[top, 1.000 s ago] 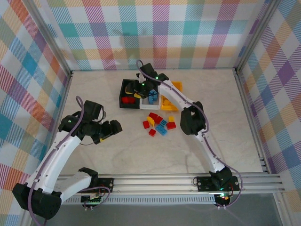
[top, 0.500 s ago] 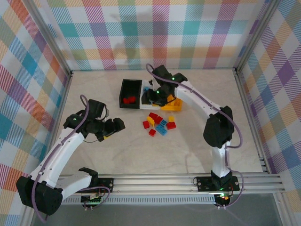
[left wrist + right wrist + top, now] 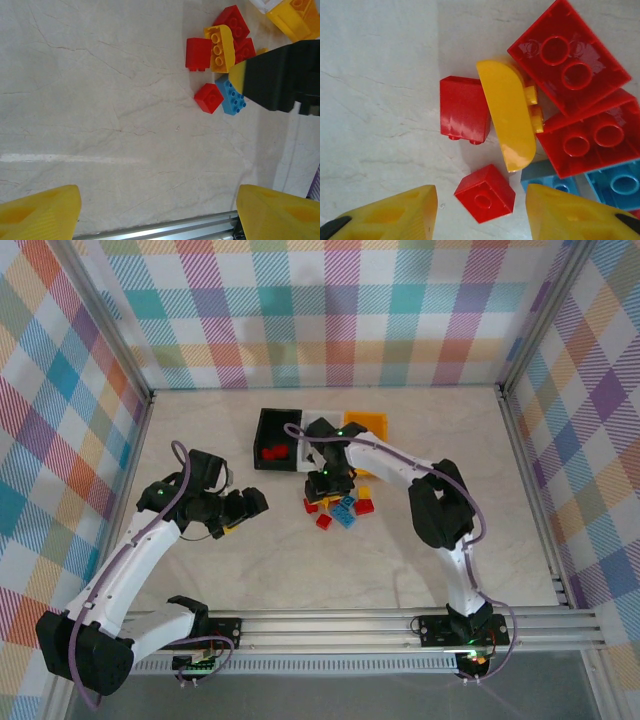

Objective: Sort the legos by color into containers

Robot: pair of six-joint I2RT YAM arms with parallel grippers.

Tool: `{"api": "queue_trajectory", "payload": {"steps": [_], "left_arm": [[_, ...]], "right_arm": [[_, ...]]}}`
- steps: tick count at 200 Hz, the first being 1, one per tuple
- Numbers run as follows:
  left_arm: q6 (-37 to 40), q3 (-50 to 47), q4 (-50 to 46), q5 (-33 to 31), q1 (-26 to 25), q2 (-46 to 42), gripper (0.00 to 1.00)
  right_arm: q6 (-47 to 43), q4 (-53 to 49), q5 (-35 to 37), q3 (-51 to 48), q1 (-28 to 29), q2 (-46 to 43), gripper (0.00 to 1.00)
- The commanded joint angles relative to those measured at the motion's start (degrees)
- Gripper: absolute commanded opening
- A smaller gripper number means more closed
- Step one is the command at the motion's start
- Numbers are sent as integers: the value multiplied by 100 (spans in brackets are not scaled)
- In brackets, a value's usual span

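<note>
I found the right gripper spread low over the loose legos beside the containers, one small red brick between its fingertips (untouched, I thought). The left gripper gaped empty above bare table.

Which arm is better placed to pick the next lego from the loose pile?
Right. The right claw hangs directly over the pile, its open jaws straddling a small red brick. The left claw is open too but sits off to the pile's left, over bare table.
</note>
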Motion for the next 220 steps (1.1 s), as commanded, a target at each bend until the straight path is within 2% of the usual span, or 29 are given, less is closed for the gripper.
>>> {"api": "queue_trajectory", "payload": {"steps": [1,123,166,205,220], "left_arm": [[-35,5,-163,27,64,-96,82],[125,50,-310,22,83,9,82],[150,71,-326,24,95,68,82],[148,49,-344,6,99,75,82],[126,27,-335,6,99,71,82]], "right_arm": [[-239,-130,114,275,73,225,49],[-264,-401,828,841,76,774,45],[-290,-438,801,998,82,951,44],[-289,-370,758,981,104,1049,38],[-281,-378,764,982,109,1037,33]]}}
